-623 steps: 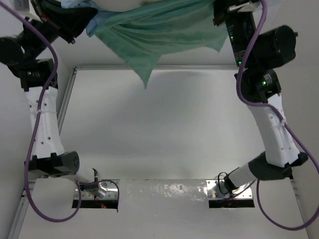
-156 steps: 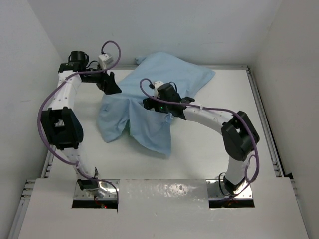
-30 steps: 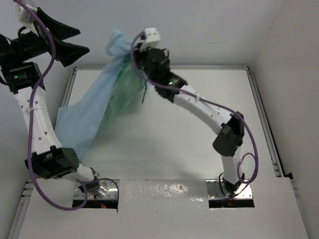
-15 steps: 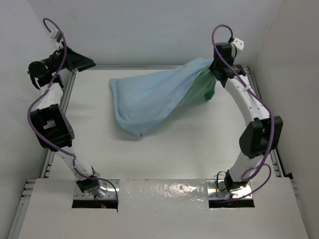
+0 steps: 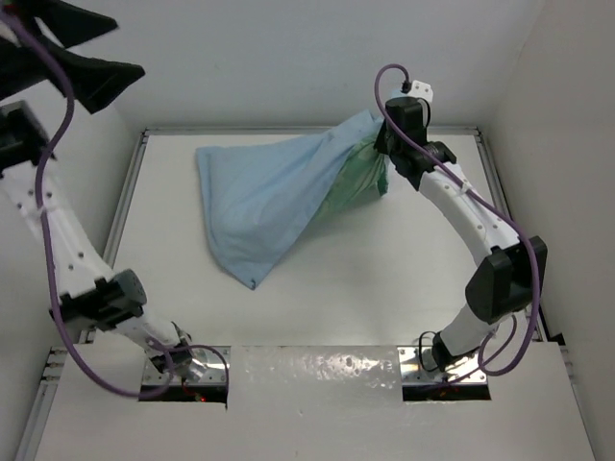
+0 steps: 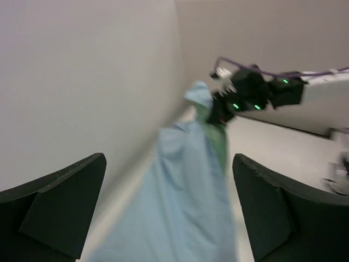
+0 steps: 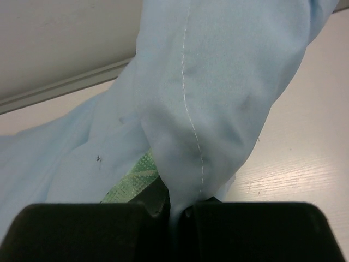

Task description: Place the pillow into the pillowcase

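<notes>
The pillowcase (image 5: pixel 258 195) hangs stretched from its upper right corner, light blue with a sea-green face (image 5: pixel 354 182) showing near the top. Its lower corner trails down to the left over the table. My right gripper (image 5: pixel 383 144) is shut on a bunched fold of the pillowcase (image 7: pixel 207 93), and the blue cloth is pinched between the dark pads (image 7: pixel 109 229). Raised high at the far left, my left gripper (image 5: pixel 129 46) stands wide open and holds nothing. In the left wrist view the pillowcase (image 6: pixel 185 207) lies far beyond the left gripper (image 6: pixel 169 158). The pillow is out of view.
The white table (image 5: pixel 384 288) has a raised rail along its back and sides. White walls close it in at the left, back and right. The right arm (image 5: pixel 480 230) arcs over the right side of the table.
My right gripper has carried the pillowcase corner a little left and nearer, and the cloth's low corner now trails further toward the front. The left arm has risen higher, still open.
</notes>
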Motion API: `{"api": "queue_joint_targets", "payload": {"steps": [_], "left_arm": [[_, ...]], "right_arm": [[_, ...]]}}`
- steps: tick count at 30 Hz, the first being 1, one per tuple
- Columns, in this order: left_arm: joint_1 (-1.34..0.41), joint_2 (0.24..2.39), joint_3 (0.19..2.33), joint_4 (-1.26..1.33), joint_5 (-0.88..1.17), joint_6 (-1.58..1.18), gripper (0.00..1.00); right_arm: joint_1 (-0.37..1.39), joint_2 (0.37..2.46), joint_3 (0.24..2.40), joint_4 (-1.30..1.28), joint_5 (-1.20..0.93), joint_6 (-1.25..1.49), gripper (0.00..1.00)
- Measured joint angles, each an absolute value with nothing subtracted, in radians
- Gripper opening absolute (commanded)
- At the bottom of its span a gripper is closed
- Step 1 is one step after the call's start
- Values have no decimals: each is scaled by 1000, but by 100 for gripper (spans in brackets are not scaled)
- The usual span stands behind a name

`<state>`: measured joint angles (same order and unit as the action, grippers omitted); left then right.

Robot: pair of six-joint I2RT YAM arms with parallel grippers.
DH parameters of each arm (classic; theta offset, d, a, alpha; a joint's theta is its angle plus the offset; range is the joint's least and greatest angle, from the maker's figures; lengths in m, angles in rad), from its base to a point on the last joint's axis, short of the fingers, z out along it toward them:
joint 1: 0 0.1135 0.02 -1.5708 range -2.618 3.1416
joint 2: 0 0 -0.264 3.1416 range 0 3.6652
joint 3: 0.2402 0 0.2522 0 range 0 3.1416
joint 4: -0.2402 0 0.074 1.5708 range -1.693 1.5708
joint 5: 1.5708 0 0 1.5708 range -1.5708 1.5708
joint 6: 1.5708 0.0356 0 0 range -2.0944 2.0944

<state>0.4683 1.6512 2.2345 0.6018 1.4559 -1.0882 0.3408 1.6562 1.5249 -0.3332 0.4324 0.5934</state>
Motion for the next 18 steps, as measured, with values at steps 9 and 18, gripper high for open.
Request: {"api": "queue_joint_targets", "payload": {"steps": [9, 18], "left_arm": [[388, 1345, 2159, 13, 572, -39, 100], [164, 1496, 1542, -591, 183, 646, 100]], "right_arm": [[404, 1636, 1540, -346, 444, 525, 0], [409, 1663, 1620, -417, 487, 519, 0]]}}
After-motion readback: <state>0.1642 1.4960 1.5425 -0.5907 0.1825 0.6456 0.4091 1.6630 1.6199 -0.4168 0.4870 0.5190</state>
